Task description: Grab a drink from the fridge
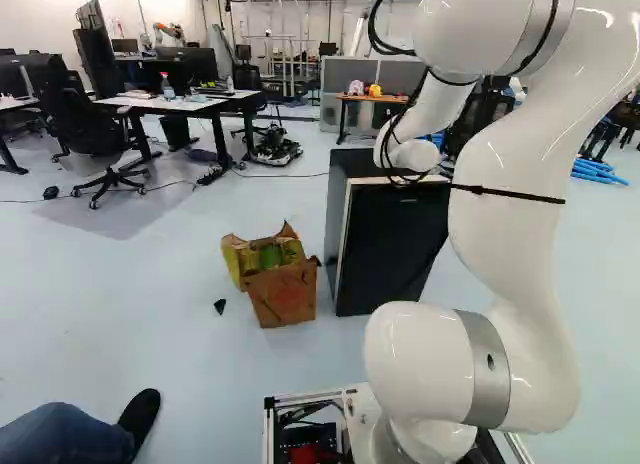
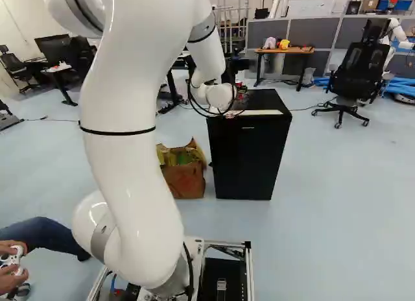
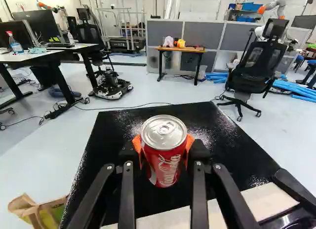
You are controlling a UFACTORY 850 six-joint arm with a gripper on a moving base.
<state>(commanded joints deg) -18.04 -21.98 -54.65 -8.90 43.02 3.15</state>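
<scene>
In the right base view my gripper (image 2: 240,98) is partly hidden behind the arm's wrist, over the top of the black fridge (image 2: 249,158). The fridge door facing the base is closed. The wrist view shows the gripper (image 3: 164,157) shut on a red drink can (image 3: 167,165), an orange pad against each side. The can is upright with its silver lid up. Beneath it lies the fridge's dark top (image 3: 113,140); whether the can's base touches it I cannot tell.
An open cardboard box (image 1: 283,292) with a yellow-green bag (image 1: 262,254) stands beside the fridge. A person's leg and shoe (image 1: 138,414) are at the near left. Desks (image 3: 54,54), an office chair (image 3: 256,66) and grey partitions (image 3: 207,34) stand beyond; another robot (image 3: 279,7) is farther back.
</scene>
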